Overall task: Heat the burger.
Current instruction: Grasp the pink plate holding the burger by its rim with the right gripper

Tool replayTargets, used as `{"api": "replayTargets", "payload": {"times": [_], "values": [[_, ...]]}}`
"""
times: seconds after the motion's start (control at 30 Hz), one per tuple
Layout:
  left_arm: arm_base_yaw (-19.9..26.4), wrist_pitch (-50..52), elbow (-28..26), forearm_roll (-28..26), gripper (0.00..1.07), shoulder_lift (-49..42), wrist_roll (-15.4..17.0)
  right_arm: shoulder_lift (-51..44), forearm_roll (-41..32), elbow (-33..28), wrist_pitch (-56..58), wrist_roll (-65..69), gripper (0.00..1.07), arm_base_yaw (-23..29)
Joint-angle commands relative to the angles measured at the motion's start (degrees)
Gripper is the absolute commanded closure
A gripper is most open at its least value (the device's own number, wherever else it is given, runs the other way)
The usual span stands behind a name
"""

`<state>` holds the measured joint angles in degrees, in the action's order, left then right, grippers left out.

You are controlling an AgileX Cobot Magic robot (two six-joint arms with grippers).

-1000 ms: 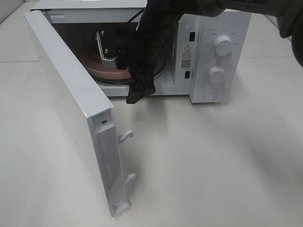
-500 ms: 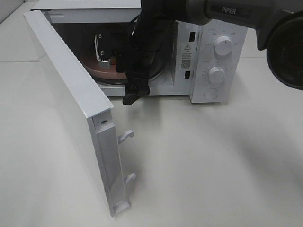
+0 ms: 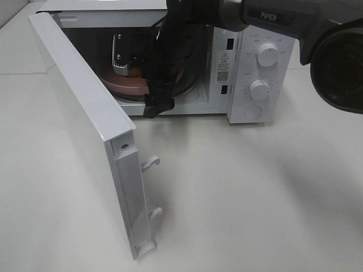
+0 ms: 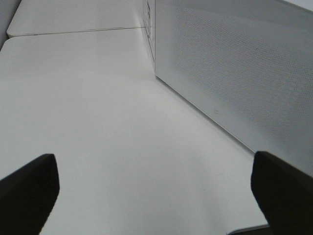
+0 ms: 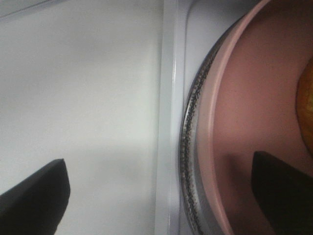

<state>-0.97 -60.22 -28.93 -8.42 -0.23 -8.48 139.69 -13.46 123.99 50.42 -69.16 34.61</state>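
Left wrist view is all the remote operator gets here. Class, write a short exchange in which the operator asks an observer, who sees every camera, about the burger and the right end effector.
Operator: I see only the table and a white meshed panel. Where is the burger?
Observer: The burger sits on the pink plate inside the microwave.
Operator: What is the right end effector doing?
Observer: The right end effector is open, with one finger over the plate and the other outside the microwave's front sill.
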Motion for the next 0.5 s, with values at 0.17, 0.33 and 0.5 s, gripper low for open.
{"api": "replayTargets", "payload": {"times": [0.17, 0.33, 0.5], "values": [[-0.2, 0.7, 0.1, -0.3, 0.04, -1.0, 0.3, 0.1, 0.2, 0.3, -0.4, 0.8, 0.09, 0.1], [-0.2, 0.7, 0.1, -0.3, 0.04, -1.0, 0.3, 0.1, 1.4, 0.3, -1.9, 1.8, 0.09, 0.0], [-0.2, 0.7, 0.1, -0.3, 0.04, -1.0, 0.3, 0.1, 4.2, 0.3, -3.2, 3.6, 0.09, 0.0]]}}
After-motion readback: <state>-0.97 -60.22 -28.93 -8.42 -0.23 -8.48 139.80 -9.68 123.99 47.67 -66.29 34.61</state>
